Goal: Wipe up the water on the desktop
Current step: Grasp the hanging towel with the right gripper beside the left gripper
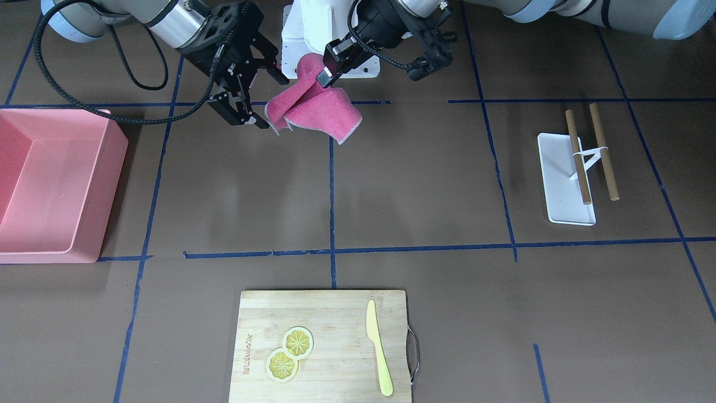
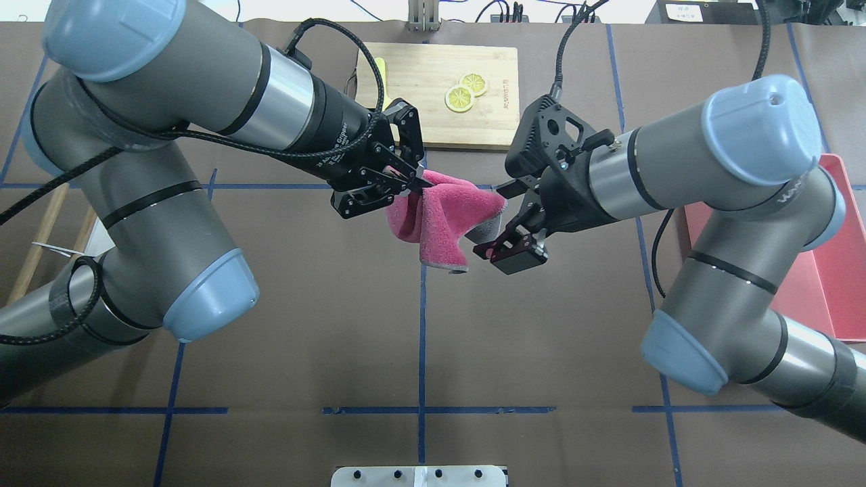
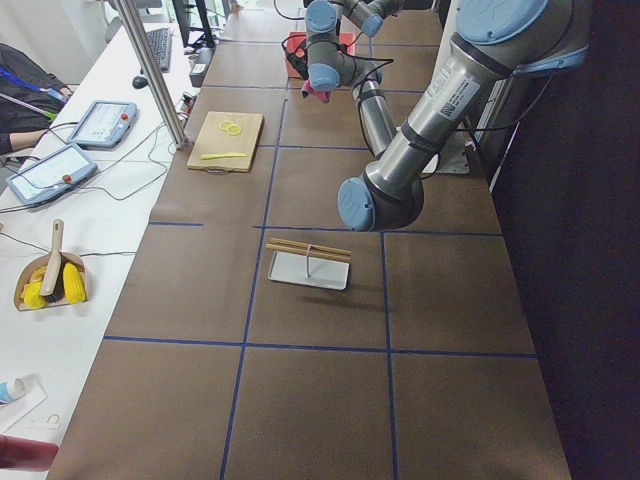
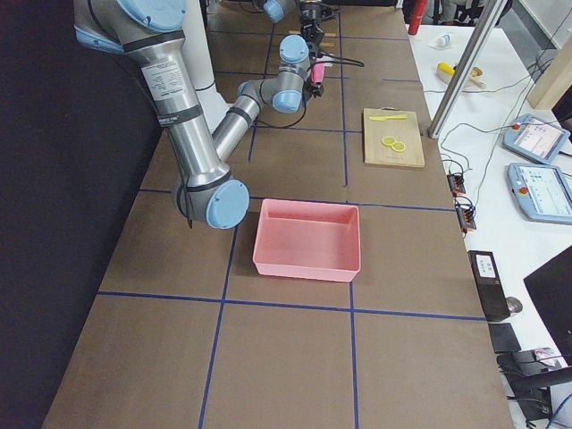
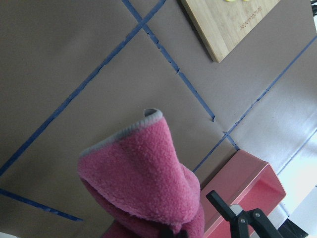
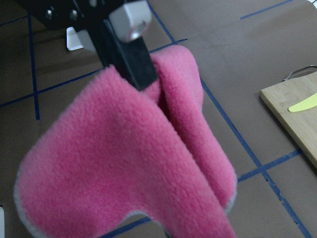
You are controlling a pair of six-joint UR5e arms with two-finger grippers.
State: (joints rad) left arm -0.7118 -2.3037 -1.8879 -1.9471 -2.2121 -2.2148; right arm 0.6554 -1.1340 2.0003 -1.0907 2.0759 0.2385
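Observation:
A pink cloth (image 1: 319,109) hangs folded above the brown desktop (image 1: 419,184), near the robot's base. My left gripper (image 1: 327,75) is shut on the cloth's upper fold and holds it in the air; this also shows in the overhead view (image 2: 419,184). My right gripper (image 1: 267,101) is open, its jaws standing on either side of the cloth's free end without closing on it. The right wrist view shows the cloth (image 6: 129,163) close up, pinched by a left finger (image 6: 131,54). I see no water on the desktop.
A pink bin (image 1: 56,179) stands on my right side. A wooden cutting board (image 1: 324,347) with lemon slices and a yellow knife lies at the far edge. A white tray (image 1: 559,179) with two brown sticks lies on my left side.

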